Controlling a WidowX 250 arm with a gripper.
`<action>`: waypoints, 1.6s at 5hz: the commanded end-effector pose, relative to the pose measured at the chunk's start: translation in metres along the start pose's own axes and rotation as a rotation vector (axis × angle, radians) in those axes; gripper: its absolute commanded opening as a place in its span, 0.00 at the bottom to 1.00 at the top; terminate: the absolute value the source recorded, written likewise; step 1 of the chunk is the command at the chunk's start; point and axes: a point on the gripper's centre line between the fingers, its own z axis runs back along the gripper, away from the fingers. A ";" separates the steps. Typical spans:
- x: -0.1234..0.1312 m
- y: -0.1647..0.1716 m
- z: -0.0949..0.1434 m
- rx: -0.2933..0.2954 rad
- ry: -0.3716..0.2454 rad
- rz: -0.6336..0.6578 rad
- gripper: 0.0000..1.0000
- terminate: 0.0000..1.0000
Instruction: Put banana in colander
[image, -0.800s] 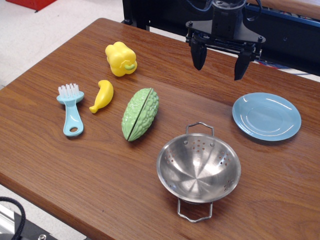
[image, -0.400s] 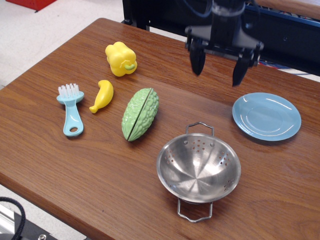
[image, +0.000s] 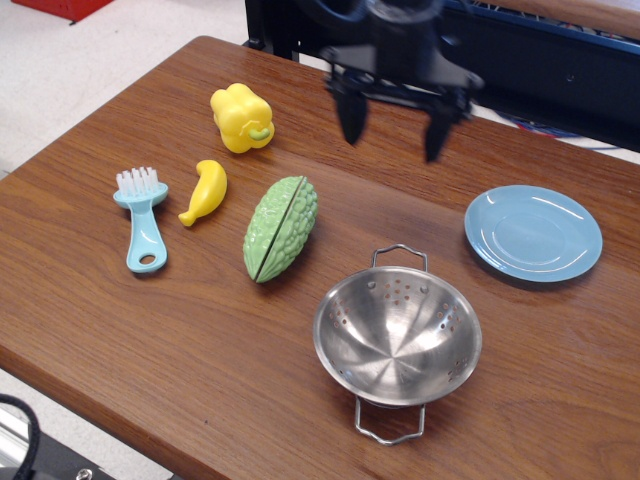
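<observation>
On the left half of the wooden table (image: 200, 370), the banana (image: 205, 191) lies flat between a pale blue brush (image: 142, 217) and a green bitter gourd (image: 281, 227), with a yellow bell pepper (image: 241, 117) just behind it. It looks like light, hollow, stiff plastic with a smooth, glossy skin, so I'd expect it to slip or roll if squeezed near the tapered tip. The thick middle, taken across its narrow width, seems the safest hold. It is small, plain yellow and gently curved, fat end toward the pepper and point toward the front edge. Well apart from it, near the front right, sits the steel colander (image: 397, 334), with nothing in it, a blue plate (image: 533, 232) beyond. The gripper (image: 391, 122) hangs above the table's far side, fingers spread wide and holding nothing.
</observation>
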 end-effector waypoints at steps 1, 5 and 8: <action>-0.005 0.046 0.010 0.011 -0.015 0.034 1.00 0.00; -0.014 0.108 -0.005 0.057 -0.012 0.157 1.00 0.00; -0.015 0.120 -0.025 0.108 -0.049 0.237 1.00 0.00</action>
